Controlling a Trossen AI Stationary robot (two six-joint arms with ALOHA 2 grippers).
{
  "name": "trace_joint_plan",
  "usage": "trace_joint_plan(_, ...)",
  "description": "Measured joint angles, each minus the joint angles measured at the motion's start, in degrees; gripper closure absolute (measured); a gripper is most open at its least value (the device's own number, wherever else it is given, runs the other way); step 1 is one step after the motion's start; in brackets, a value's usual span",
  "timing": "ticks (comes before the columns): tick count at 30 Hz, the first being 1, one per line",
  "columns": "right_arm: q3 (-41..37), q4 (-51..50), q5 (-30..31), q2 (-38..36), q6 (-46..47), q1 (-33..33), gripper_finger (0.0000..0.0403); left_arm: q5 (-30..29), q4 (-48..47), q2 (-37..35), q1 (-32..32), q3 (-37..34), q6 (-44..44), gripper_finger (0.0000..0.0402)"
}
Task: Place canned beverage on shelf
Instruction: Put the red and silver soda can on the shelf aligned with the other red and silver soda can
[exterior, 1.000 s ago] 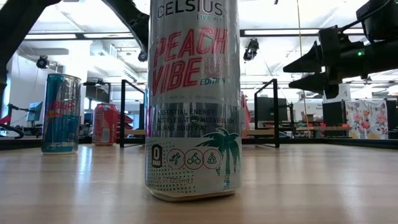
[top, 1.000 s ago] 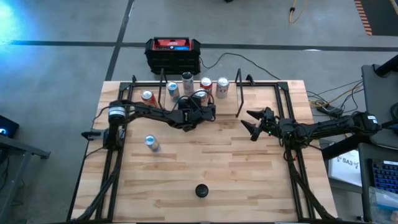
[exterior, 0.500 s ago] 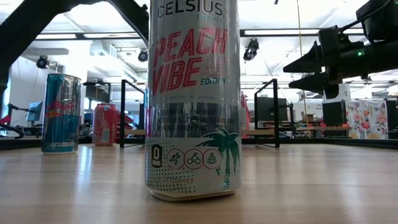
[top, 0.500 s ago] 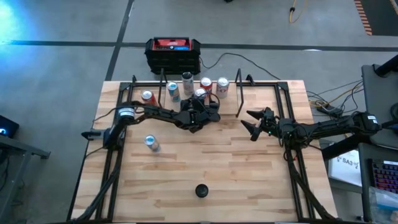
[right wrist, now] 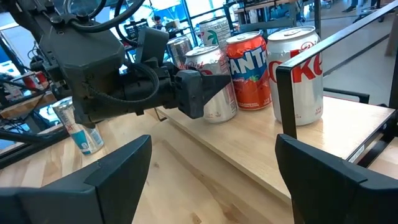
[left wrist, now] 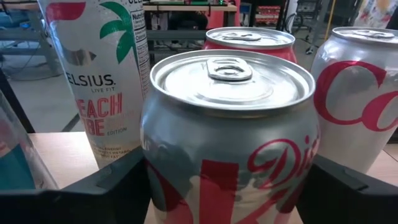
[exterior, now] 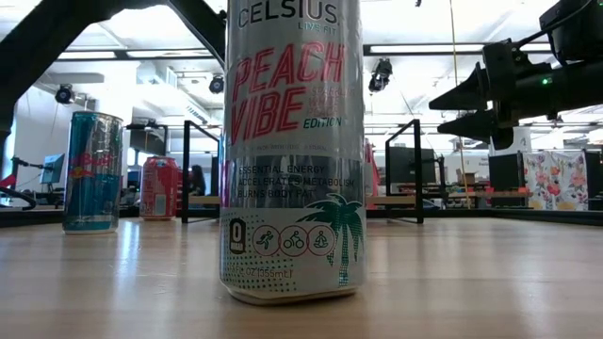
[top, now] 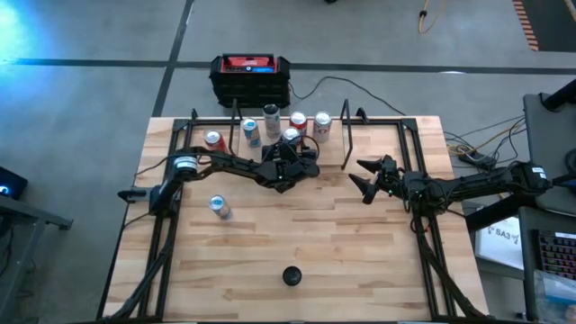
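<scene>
A silver and red can (left wrist: 227, 130) stands on the near part of the shelf (right wrist: 249, 146), a light-wood plank between black uprights (top: 346, 135). My left gripper (top: 292, 151) is shut on it. Behind it on the plank stand a tall Celsius can (left wrist: 102, 74), an orange Fanta can (right wrist: 250, 68), a white and red can (right wrist: 303, 71) and a teal can (top: 251, 131). My right gripper (top: 364, 180) hovers open over the table, right of the shelf. My left gripper pinches the silver can's two opposite side walls, below its shoulder (left wrist: 152, 168), between its two fingers (left wrist: 118, 183). The fingers come nearly level from the table's near left. The can is upright, and its base seems to rest on the plank (right wrist: 219, 118).
A red can (top: 213, 139) and a blue can (top: 219, 207) stand on the table left of the shelf. Another Celsius can (exterior: 292, 151) stands near the front edge. A black-and-red box (top: 250, 77) sits beyond the far edge.
My left gripper has turned a little at the silver can on the shelf, and its fingers have drawn in around that can. The can stays upright in place. My right arm has kept still.
</scene>
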Motion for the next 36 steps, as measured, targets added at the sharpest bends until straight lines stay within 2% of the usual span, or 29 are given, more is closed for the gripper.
trace_joint_plan(8,0.0,0.0,0.0,0.0,0.0,0.0,0.0076,1.8,-0.4,0.0,-1.3,1.1,0.3,0.01)
trace_joint_plan(13,0.0,0.0,0.0,0.0,0.0,0.0,0.0076,4.3,-0.4,0.0,-2.4,3.5,4.8,0.0112)
trace_joint_plan(22,0.0,0.0,0.0,0.0,0.0,0.0,0.0076,9.1,-0.4,0.4,-2.6,7.6,5.3,0.0113)
trace_joint_plan(28,0.0,0.0,0.0,0.0,0.0,0.0,0.0076,9.1,-1.4,6.5,-2.9,15.1,7.7,0.0113)
trace_joint_plan(36,0.0,0.0,0.0,0.0,0.0,0.0,0.0076,10.9,-11.7,12.4,-3.3,29.5,8.1,0.0113)
